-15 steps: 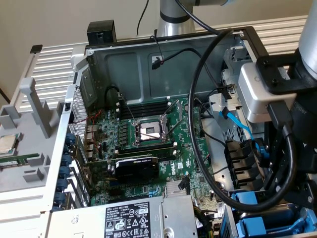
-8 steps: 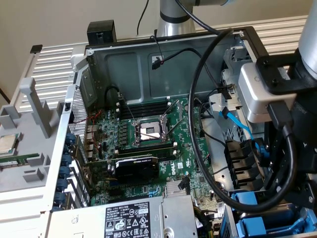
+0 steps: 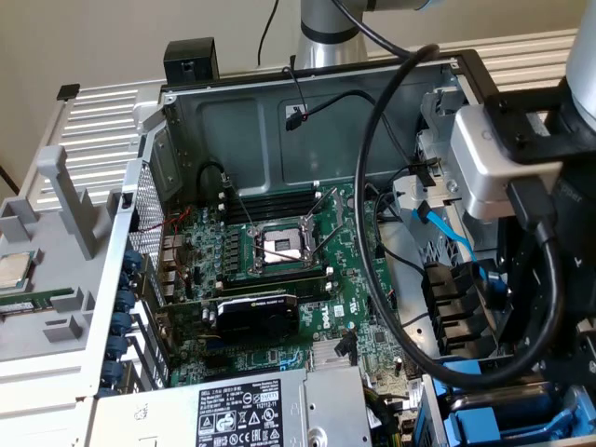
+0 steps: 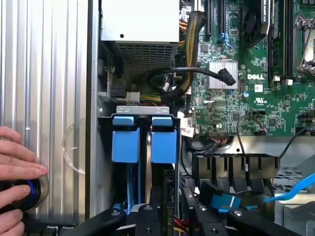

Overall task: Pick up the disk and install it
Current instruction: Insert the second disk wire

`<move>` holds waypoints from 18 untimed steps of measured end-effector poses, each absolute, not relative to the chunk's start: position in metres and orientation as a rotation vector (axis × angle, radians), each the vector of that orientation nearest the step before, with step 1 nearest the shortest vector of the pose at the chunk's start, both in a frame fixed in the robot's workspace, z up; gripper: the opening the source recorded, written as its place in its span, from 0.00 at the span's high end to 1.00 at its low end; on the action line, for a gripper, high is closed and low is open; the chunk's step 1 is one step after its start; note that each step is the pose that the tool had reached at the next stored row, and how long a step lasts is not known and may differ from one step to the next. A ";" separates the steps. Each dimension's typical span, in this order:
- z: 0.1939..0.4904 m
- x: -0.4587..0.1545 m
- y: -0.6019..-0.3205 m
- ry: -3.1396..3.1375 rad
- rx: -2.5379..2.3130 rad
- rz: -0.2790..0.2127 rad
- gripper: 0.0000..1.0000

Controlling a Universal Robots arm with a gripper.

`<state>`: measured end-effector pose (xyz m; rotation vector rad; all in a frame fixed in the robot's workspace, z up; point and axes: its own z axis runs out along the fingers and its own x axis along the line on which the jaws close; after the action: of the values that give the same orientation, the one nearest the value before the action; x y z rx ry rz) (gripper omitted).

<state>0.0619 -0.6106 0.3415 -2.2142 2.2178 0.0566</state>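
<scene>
Disk (image 4: 147, 157) upright between blue frame tabs (image 4: 124, 139), jaws just above.

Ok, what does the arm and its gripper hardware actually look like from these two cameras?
In the exterior view the arm is a silver-grey tube with a blue-trimmed joint at the top edge. A thick black cable loops from it down to the wrist, where a light grey box sits in black brackets. In the wrist view the gripper has black linkage fingers with round silver pivot bolts.
</scene>
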 end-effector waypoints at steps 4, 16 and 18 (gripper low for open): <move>0.354 0.062 -0.611 2.217 -2.213 0.054 0.69; 0.378 0.062 -0.611 2.212 -2.209 0.044 0.69; 0.380 0.062 -0.611 2.212 -2.209 0.044 0.69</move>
<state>0.0618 -0.6106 0.3801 -2.2086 2.2118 0.0439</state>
